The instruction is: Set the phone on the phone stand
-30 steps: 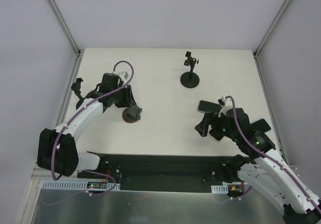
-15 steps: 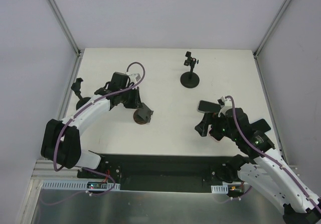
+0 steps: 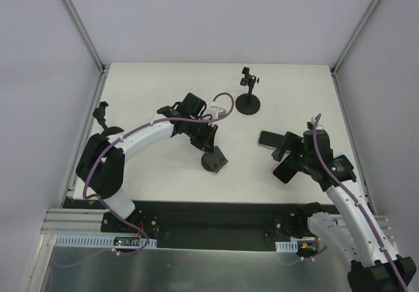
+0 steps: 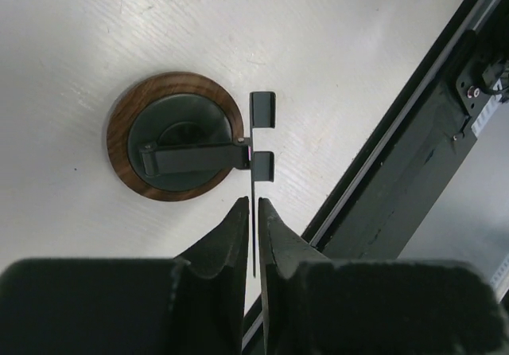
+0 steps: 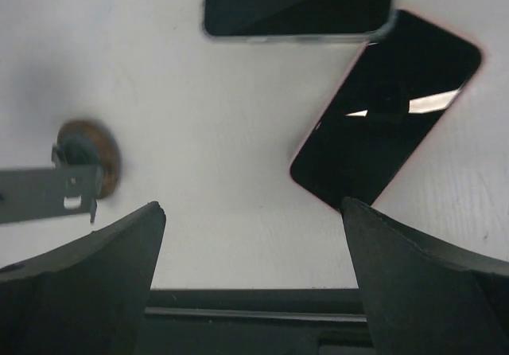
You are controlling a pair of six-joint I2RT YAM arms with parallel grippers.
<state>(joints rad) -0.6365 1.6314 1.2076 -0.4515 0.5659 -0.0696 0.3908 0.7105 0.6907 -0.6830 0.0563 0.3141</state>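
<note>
The phone stand has a round wooden base and a thin black plate on a short arm. It stands on the white table at centre front. My left gripper is shut on the edge of that plate. Two phones lie at the right: a dark phone with a pink rim and a silver-edged phone just behind it. My right gripper hovers open above the table beside the pink-rimmed phone, holding nothing.
A black clamp stand on a round base stands at the back centre. Another black clamp stand sits at the table's left edge. The black front rail runs close to the phone stand.
My left gripper has shut on the stand's plate and carried the stand right and nearer, toward the table's centre front. My right arm has shifted slightly right, uncovering the pink-rimmed phone.
</note>
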